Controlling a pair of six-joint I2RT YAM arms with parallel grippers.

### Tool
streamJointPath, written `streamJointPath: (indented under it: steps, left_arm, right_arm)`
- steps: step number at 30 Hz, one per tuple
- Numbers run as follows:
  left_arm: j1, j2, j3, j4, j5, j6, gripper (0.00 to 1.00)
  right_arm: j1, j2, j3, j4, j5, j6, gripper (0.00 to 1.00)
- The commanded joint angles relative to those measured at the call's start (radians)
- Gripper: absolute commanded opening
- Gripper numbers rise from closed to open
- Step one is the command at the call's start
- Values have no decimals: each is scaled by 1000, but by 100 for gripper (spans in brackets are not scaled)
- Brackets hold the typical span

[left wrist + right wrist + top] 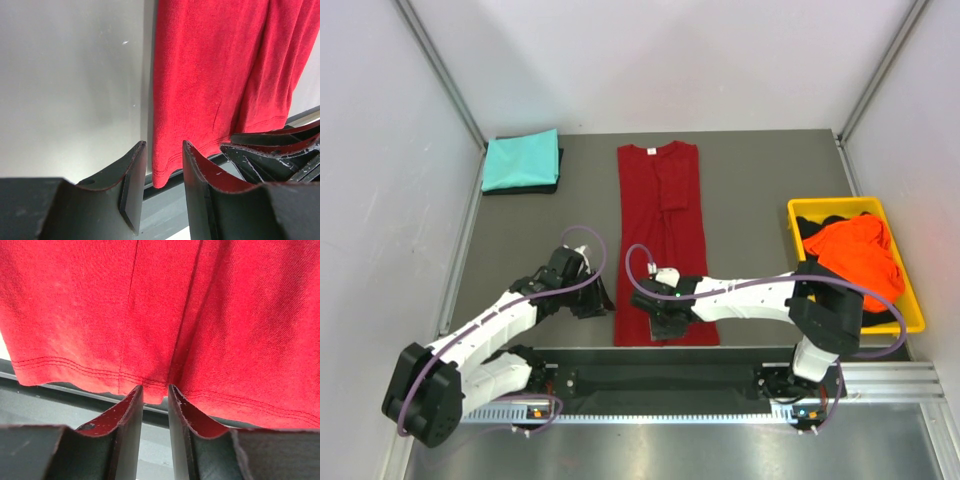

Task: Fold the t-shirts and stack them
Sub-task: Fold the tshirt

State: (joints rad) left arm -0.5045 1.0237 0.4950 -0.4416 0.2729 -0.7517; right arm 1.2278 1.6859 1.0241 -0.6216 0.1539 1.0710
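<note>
Tees first, from the overhead camera: I count one long dark red t-shirt (658, 230), folded into a narrow strip down the middle of the grey table (750, 190). One folded teal t-shirt (520, 160) lies on black cloth (535, 189) at the far left corner. One crumpled bright orange t-shirt (855, 250) sits in the yellow plastic bin (836, 204) at right, with black fabric (812, 228) beneath it. Both claws are at the red strip's near hem, the left gripper (592, 300) just beside its left edge, the right gripper (660, 322) over it. My left wrist camera adds what the top view hides: its fingers stand apart, nothing between them. On the right wrist camera the jaws are narrowly parted at the hem; whether they pinch it I cannot tell.
</note>
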Motion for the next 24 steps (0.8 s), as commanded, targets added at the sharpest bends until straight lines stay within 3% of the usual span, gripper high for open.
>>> streamJointPath:
  steps: [1,11,16,24]
  left_arm:
    - [6,-4,11,30,6,17,40]
    - [6,4,11,32,6,15,40]
    - [6,-4,13,30,9,22,41]
    - [4,-13,-19,60,54,-3,44]
  right_arm:
    - [18,9,25,17,1,-17,27]
    - [18,23,21,13,-5,-16,24]
    - [19,12,40,-4,-1,-29,0]
    - [18,-31,68,-55,-4,-46,0]
